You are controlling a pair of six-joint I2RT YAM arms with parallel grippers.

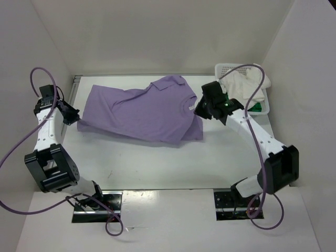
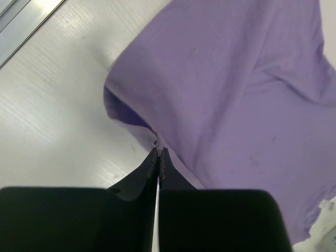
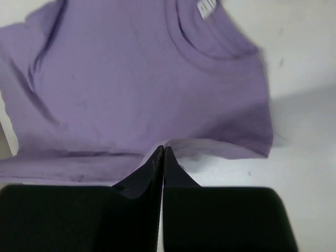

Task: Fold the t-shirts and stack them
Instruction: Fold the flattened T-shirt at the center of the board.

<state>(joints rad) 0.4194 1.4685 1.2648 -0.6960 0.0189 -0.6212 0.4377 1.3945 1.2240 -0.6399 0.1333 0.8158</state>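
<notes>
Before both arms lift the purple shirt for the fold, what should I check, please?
1. Left gripper shut on the lavender shirt edge: ok.
2. Right gripper shut on its edge at the collar end: ok.
3. Shirt spread flat: not ok, creases run across it.
4. White shirt and green shirt inside the basket, apart from the fold: ok.
5. Both cloth layers pinched in each grip: cannot tell.

Lavender t-shirt [image 3: 131, 79]: spread flat across upper frame; neckline [image 3: 210, 50] and white label [image 3: 207, 7] at top right. Right gripper [image 3: 161, 152]: bottom centre, jaws pinched together on the shirt's lower edge. White table [image 3: 304, 131]: right side.
</notes>
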